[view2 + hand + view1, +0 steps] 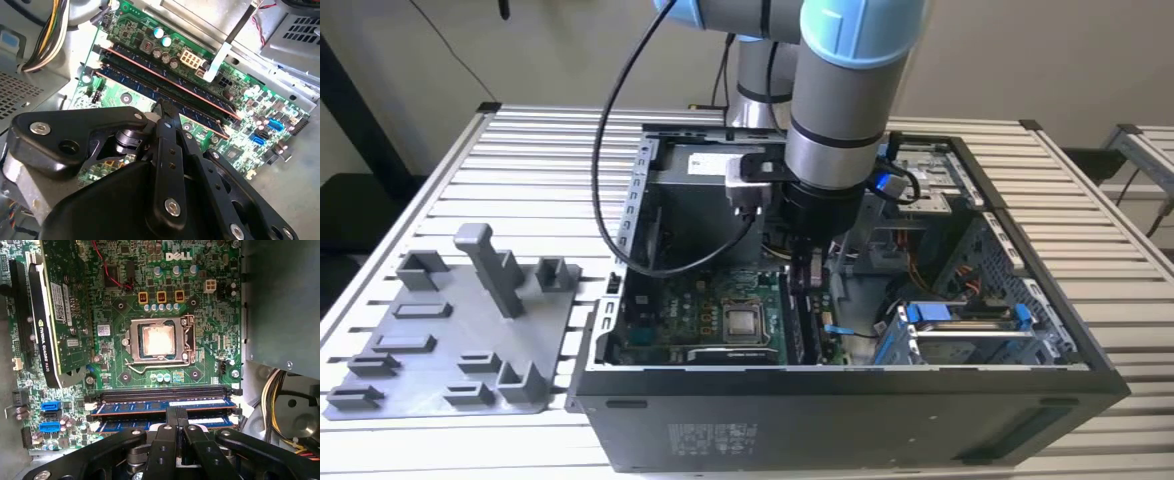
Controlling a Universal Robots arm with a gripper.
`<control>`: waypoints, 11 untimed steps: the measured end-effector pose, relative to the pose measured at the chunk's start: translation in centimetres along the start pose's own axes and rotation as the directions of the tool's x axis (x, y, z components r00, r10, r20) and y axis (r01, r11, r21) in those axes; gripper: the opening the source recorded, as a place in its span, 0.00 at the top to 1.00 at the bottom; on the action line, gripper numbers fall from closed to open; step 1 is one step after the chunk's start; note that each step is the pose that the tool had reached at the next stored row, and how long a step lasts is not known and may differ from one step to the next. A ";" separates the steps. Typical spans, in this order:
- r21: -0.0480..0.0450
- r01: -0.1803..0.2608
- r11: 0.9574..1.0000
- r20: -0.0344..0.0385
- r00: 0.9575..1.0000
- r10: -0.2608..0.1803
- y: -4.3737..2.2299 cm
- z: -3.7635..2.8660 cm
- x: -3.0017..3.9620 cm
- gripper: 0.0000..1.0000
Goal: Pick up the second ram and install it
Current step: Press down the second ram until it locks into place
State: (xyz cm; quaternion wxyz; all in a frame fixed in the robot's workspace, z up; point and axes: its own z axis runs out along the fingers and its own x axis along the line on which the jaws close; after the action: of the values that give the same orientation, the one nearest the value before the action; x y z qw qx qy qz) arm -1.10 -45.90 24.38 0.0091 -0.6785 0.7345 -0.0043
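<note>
Where jaws meet, second ram (165,412) apparently seated, partly hidden

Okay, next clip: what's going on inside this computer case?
A single robot arm has its gripper lowered into an open computer case on a slatted table. In both wrist views the fingertips are closed together over the memory slots on the green motherboard, pressing on a ram stick sitting in a slot. A grey holder tray sits beside the case, at the exterior view's left.
</note>
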 end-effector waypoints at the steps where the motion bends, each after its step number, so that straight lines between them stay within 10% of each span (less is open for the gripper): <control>1: 0.000 0.000 1.000 0.000 1.000 0.000 0.00 0.03 0.01 0.89; 11: -0.002 0.001 1.000 -0.001 1.000 -0.001 -0.07 0.69 1.16 0.89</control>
State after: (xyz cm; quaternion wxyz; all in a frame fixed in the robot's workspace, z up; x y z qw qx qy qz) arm -1.10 -47.06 23.67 0.0082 -0.6787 0.7343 -0.0037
